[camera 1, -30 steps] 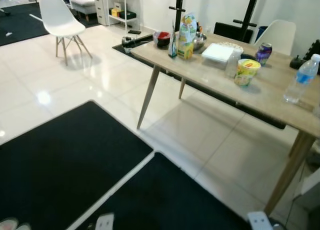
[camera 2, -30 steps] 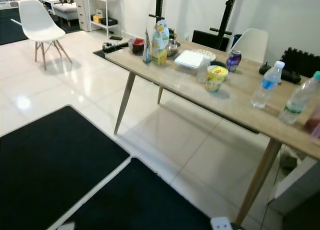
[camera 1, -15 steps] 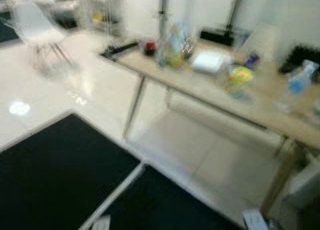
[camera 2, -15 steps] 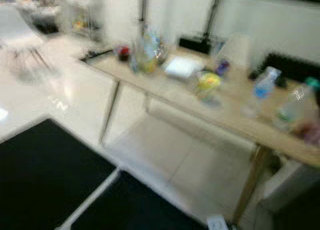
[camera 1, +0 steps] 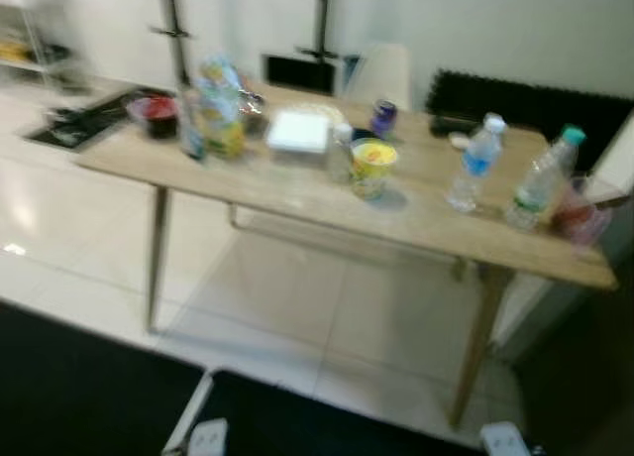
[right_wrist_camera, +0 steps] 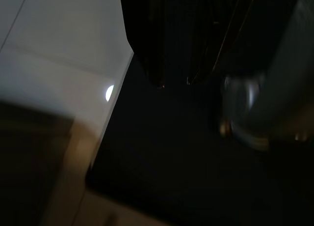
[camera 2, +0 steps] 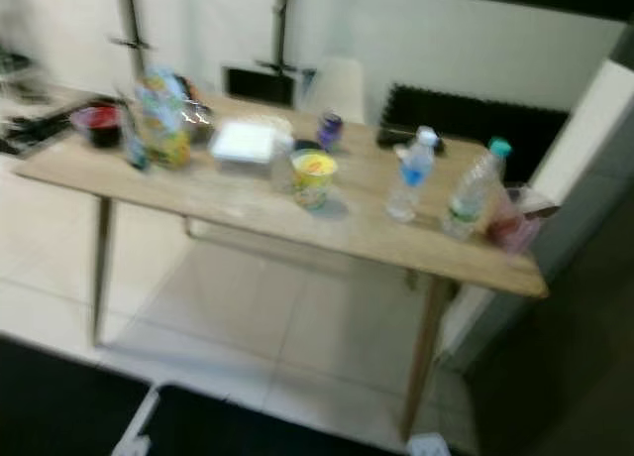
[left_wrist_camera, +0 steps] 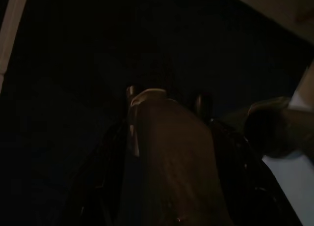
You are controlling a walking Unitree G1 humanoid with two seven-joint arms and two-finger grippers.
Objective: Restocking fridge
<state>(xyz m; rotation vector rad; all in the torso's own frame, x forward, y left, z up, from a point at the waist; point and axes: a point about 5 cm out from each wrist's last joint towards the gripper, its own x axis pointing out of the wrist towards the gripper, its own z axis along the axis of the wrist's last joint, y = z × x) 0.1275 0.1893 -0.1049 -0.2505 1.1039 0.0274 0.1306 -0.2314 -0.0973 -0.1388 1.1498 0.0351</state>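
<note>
Desk (camera 1: 297, 193) of groceries, ahead and well apart from both hanging arms.
Bottles (camera 1: 474, 164) lie rightward, nearer the right arm; each tool's opening: cannot tell.

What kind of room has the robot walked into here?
Probably a dining or living area in a home: a wooden table laden with water bottles and a yellow cup, a white chair behind it, tiled floor.
</note>
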